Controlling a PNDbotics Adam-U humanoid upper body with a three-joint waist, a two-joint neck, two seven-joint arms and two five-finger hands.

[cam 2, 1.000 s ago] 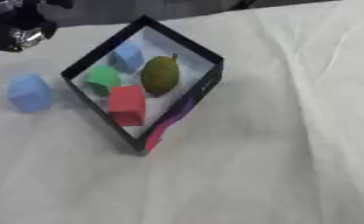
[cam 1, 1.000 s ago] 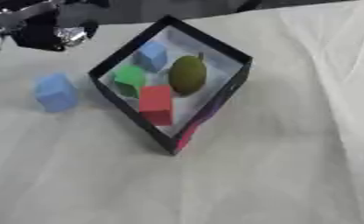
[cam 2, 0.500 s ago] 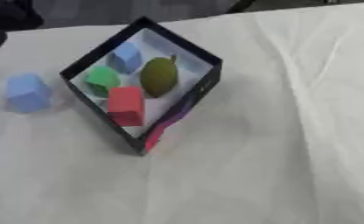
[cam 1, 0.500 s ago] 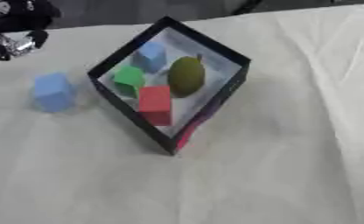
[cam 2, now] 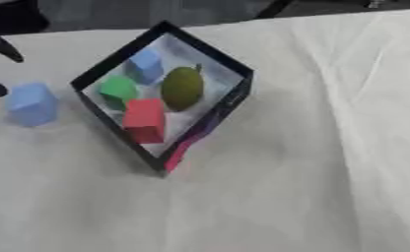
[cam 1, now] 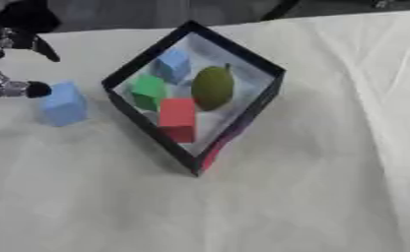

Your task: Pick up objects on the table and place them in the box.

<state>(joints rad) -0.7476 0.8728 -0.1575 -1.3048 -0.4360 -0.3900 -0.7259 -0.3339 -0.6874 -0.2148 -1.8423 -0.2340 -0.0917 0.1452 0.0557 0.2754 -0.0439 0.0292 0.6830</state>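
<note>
A light blue block (cam 1: 63,104) lies on the white cloth, left of the black-rimmed box (cam 1: 243,120). Inside the box sit a red cube (cam 1: 177,118), a green cube (cam 1: 146,91), a small blue cube (cam 1: 172,65) and an olive-green pear (cam 1: 213,87). My left hand (cam 1: 15,42) shows at the upper left edge, open. One dark fingertip (cam 1: 27,89) hovers just left of the light blue block, and another finger reaches out above it. The hand does not touch the block. My right hand shows in neither view.
The white cloth (cam 1: 329,172) covers the whole table, with creases on the right side. The table's far edge runs along the top, with a dark background behind it.
My left hand has moved left and down, from above the box's left corner to beside the light blue block. The box and its contents have not moved.
</note>
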